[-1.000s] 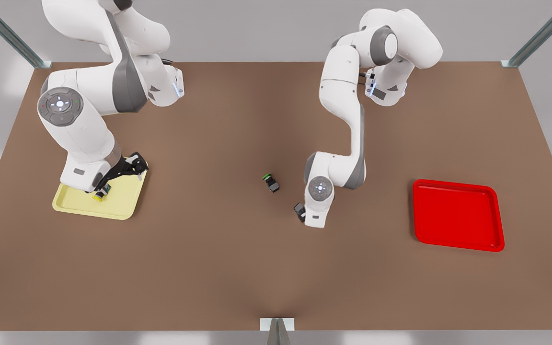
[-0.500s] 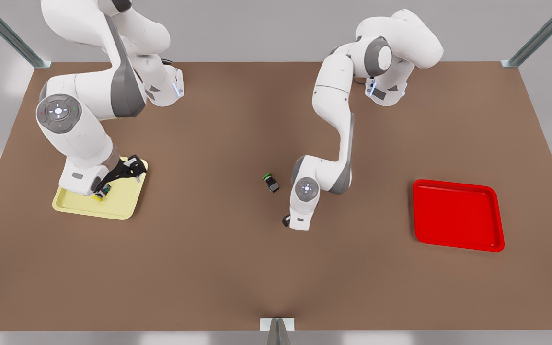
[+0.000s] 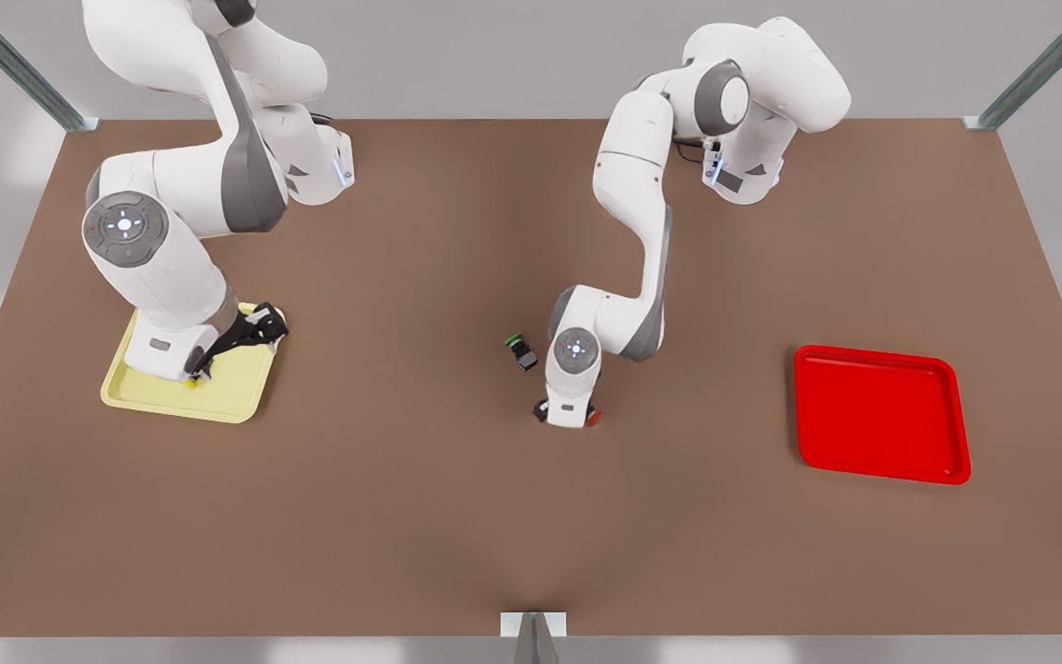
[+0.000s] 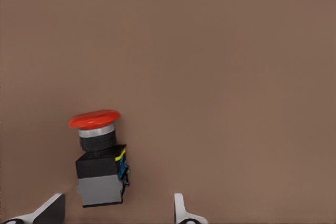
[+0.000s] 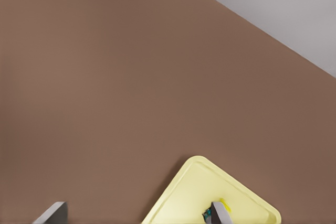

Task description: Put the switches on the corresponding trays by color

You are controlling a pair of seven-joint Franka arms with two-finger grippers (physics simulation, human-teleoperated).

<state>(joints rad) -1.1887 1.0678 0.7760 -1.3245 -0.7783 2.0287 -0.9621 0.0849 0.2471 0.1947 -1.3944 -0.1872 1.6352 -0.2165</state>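
Observation:
The red-capped switch (image 4: 100,161) lies on its side on the brown table, its dark body between the open fingers of my left gripper (image 4: 115,205). In the front view that gripper (image 3: 566,420) points down near the table's middle, with the red cap (image 3: 594,420) peeking out beside it. My right gripper (image 3: 194,373) hangs low over the pale yellow tray (image 3: 236,392), fingers spread open. The yellow-capped switch (image 5: 224,206) rests in that tray (image 5: 194,187) right beside one finger. The red tray (image 3: 881,415) sits apart at the front view's right.
A green-capped switch (image 3: 521,351) lies just beyond the left gripper, toward the front view's left. Metal frame posts stand at the table's corners and front edge. Bare table stretches between the left gripper and the red tray.
My left arm has swung toward the front view's left and now sits over the red switch. The right arm's wrist has shifted slightly over the yellow tray.

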